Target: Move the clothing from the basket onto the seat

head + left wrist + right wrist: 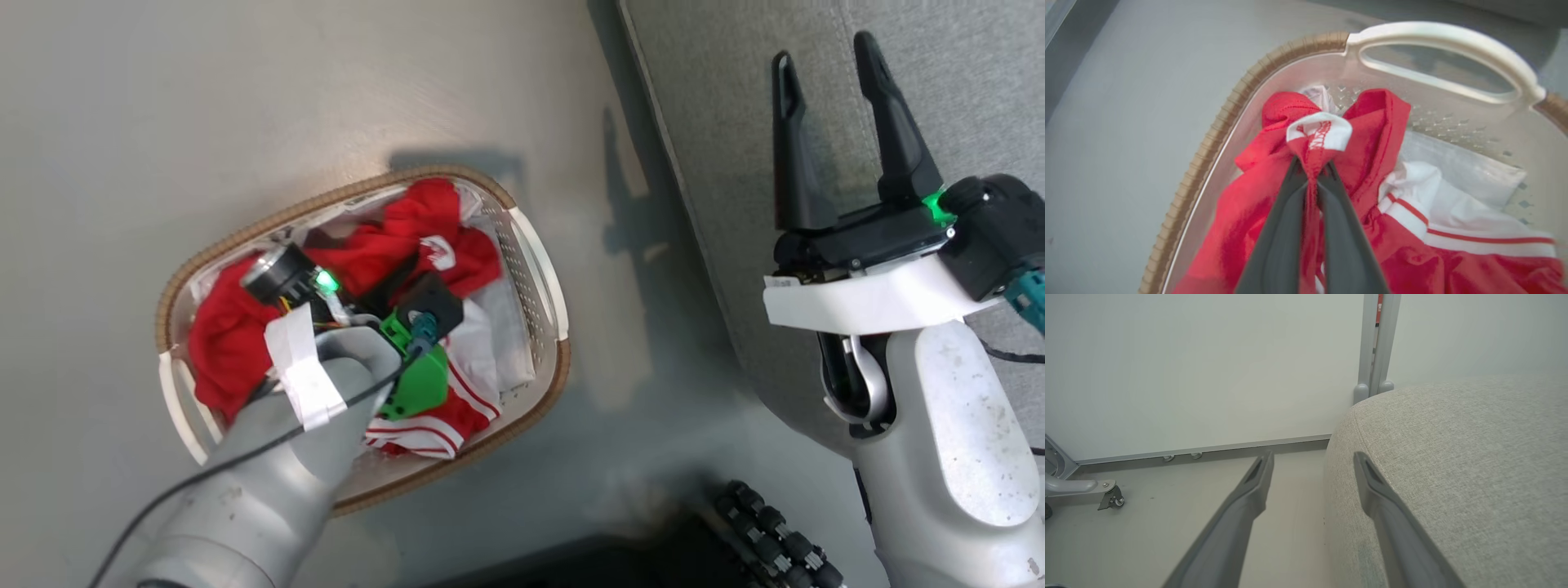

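Clothing (1241, 220), pinched in the left gripper (1312, 163), is noted as thin red knit cloth with a faint sheen; the white trim is stitched in red. Fingers (1278, 245) are seen as dark matt plastic. Beyond the fingertips, the basket (1437, 38) is logged as smooth white plastic, slightly glossy, with a perforated wall and a brown ribbed woven-look rim. Beside the right gripper (1312, 455), the seat (1474, 465) is recorded as coarse grey woven fabric, matt, with a stitched seam. The floor (1147, 522) to its left is marked smooth with a dull sheen.
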{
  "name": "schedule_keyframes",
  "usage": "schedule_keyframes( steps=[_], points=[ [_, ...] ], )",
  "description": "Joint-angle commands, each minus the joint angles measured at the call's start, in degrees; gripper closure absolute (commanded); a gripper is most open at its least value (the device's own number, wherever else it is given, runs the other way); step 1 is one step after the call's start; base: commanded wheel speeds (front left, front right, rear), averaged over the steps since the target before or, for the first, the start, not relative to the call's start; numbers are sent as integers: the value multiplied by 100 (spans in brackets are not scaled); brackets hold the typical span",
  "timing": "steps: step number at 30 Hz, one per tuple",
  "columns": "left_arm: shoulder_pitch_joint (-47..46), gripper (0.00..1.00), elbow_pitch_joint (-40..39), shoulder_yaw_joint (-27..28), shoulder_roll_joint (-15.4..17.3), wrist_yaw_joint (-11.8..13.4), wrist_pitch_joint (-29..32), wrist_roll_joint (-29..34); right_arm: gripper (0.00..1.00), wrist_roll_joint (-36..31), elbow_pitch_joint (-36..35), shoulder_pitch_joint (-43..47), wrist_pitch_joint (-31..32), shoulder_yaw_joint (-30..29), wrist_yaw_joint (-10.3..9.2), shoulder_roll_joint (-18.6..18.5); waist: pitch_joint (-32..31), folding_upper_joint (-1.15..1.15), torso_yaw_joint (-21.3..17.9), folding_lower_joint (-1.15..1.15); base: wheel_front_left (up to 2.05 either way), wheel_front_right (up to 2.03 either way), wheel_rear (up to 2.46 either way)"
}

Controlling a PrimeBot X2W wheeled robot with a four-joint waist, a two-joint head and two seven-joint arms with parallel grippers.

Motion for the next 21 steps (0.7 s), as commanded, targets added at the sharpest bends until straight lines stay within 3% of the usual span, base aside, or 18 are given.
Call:
schedule_keyframes(
  steps=[1,13,21],
  points=[
    [242,100,-244,49,31,30,-29,-118,0,-59,51,128,-27,-2,-6,-18,-374,0,192,0,0,0,0],
    [1541,100,-2486,339,630,128,-28,-843,0,-351,505,836,-27,7,-6,-21,-1947,0,640,0,0,0,0],
    [1943,100,-3734,594,1130,118,-29,-1013,0,-403,752,1397,-28,108,-6,-21,-2997,0,812,0,0,0,0]
  ],
)
